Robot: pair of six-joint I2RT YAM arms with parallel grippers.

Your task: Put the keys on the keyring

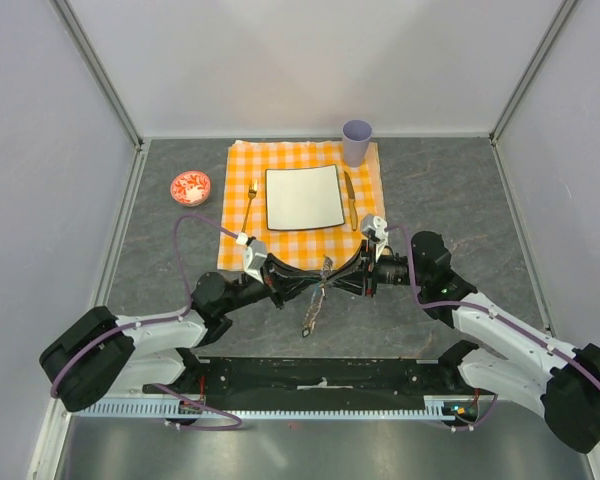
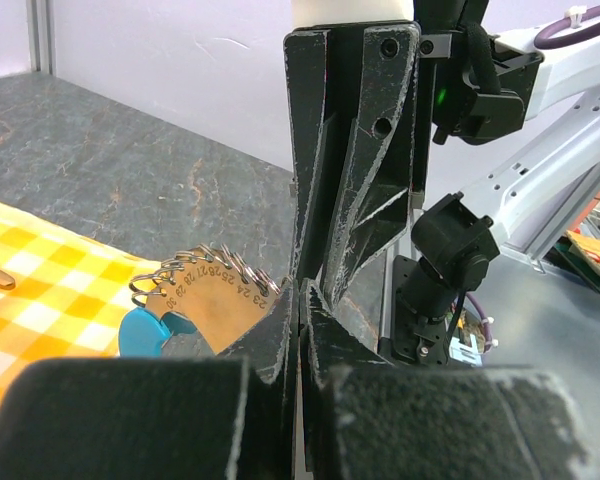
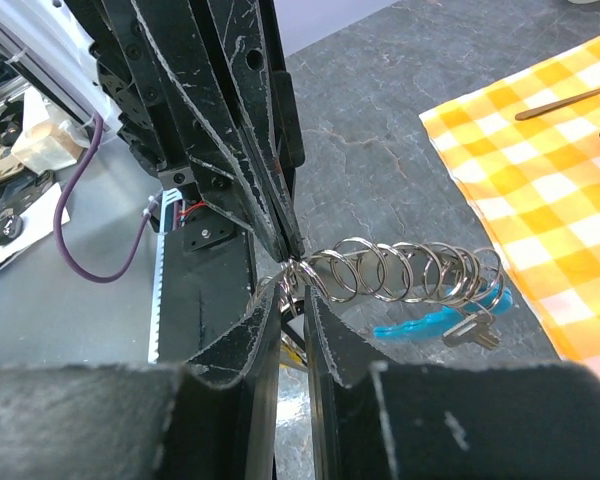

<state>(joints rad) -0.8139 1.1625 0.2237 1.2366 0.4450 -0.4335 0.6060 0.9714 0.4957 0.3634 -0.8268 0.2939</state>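
Well above the grey table (image 1: 450,200), at six o'clock of the orange checked cloth (image 1: 245,160), we see the left gripper (image 2: 300,305) pointing in from nine o'clock, clenched on the keyring (image 3: 400,270) and its coiled wire. The right gripper (image 3: 295,300) meets it from three o'clock, jaws narrowly apart at that wire; we cannot tell whether it grips. A silvery key (image 3: 470,332) hangs beside the turquoise tag (image 3: 410,325).

I see orange-and-white check on the placemat (image 1: 280,250), white plate (image 1: 304,197) w/ dark rim, lilac cup (image 1: 357,142), red-and-white bowl (image 1: 190,187), gold fork (image 1: 250,205) & knife (image 1: 351,200). Keyring (image 3: 400,272) silvery, its tag (image 3: 420,324) turquoise (brighter than anything else). Table (image 1: 450,200) grey, marbled.
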